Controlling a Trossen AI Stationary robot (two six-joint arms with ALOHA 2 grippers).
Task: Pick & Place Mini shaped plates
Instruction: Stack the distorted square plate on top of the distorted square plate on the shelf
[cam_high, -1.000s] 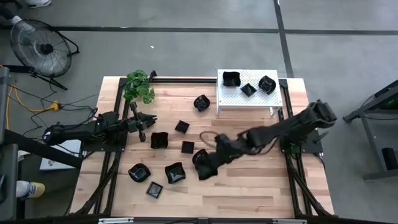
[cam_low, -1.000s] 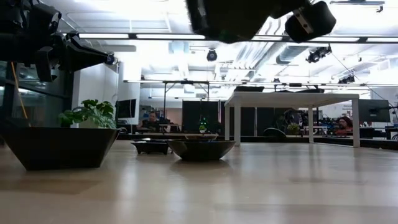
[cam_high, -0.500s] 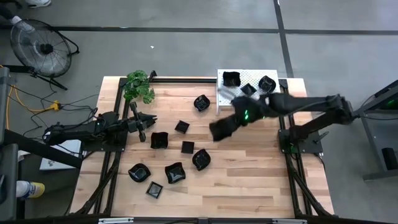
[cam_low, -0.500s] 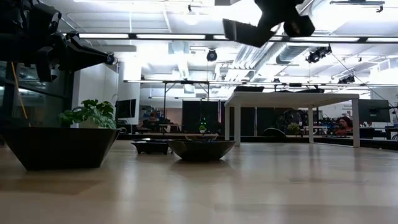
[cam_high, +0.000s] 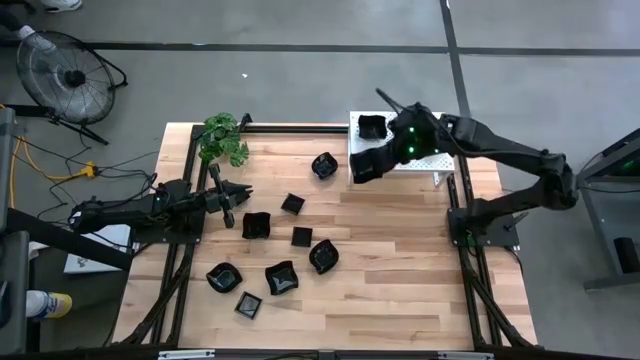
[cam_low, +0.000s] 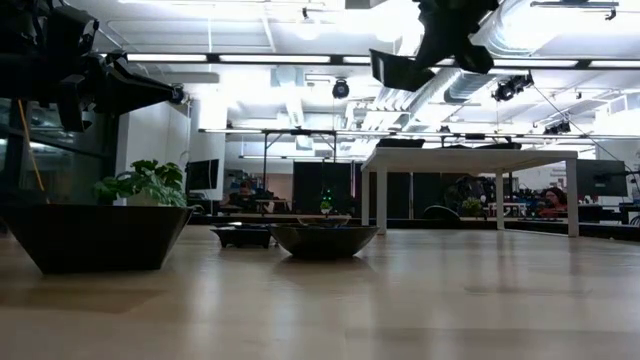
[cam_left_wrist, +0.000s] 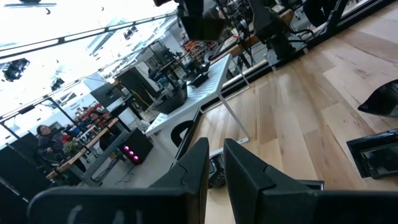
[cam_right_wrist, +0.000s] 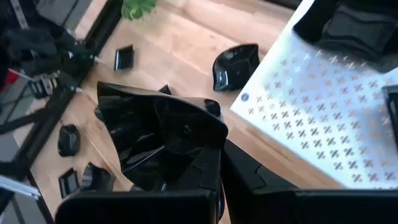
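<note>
My right gripper (cam_high: 380, 158) is shut on a glossy black wavy-edged mini plate (cam_high: 364, 166), high in the air by the left end of the white perforated rack (cam_high: 445, 160); the low view shows the plate (cam_low: 398, 70) well above the table. Three black plates (cam_high: 399, 144) sit on the rack's top. Several more rest on their bases on the wood, the nearest to the rack a rounded one (cam_high: 324, 165). My left gripper (cam_high: 247, 194) waits slightly open at the table's left side, above a square plate (cam_high: 257, 225). My right gripper pinches the plate's rim (cam_right_wrist: 211, 152) between its two fingers (cam_right_wrist: 249, 177). The plate (cam_right_wrist: 158, 137) is lifted clear, tilted, and sticks out ahead of the fingertips toward the table's left.
A small green plant (cam_high: 224, 138) stands at the far left corner. Black frame rails run along the table's left and right sides. Bare wood lies between the scattered plates and the right rail. People sit at desks in the room beyond.
My right gripper, shut on the plate throughout, has swung from above the middle of the table toward the far edge and somewhat right, ending by the rack's left end. The plate has travelled with it, clear of the table.
</note>
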